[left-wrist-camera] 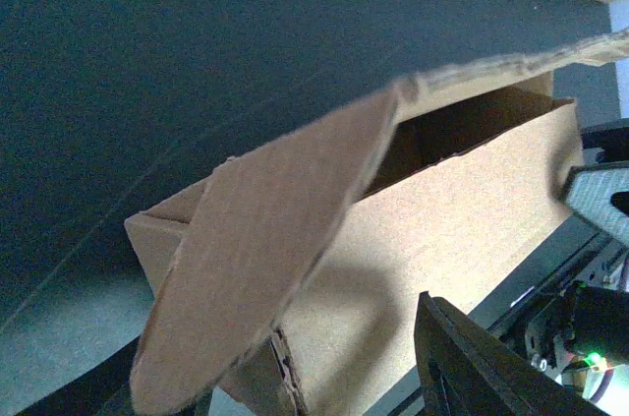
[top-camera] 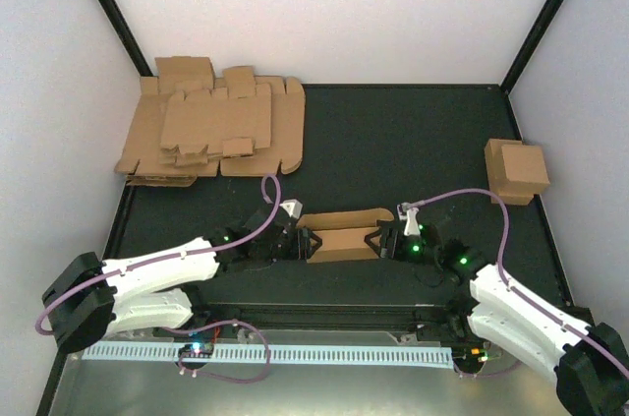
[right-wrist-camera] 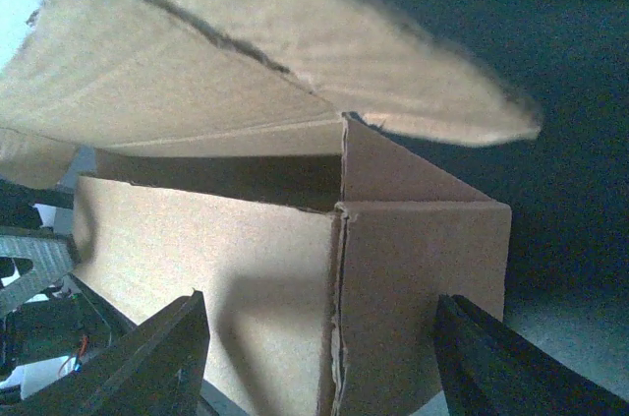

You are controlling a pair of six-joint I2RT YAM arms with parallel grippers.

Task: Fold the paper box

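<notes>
The paper box (top-camera: 339,239) is a brown cardboard trough lying lengthwise between my two grippers, its lid flap raised along the far side. My left gripper (top-camera: 301,239) is at the box's left end. In the left wrist view a rounded side flap (left-wrist-camera: 265,259) hangs in front of the box's long wall (left-wrist-camera: 462,219). One dark finger (left-wrist-camera: 472,367) stands clear of that wall and the other is hidden behind the flap. My right gripper (top-camera: 385,239) is at the right end, and its open jaws (right-wrist-camera: 322,303) straddle the box's corner seam (right-wrist-camera: 339,298) under the lid (right-wrist-camera: 246,52).
A pile of flat brown blanks (top-camera: 211,126) lies at the back left. A small folded cardboard box (top-camera: 516,168) stands at the right edge of the black mat (top-camera: 393,141). White walls enclose the back and sides. A metal rail (top-camera: 295,352) runs along the near edge.
</notes>
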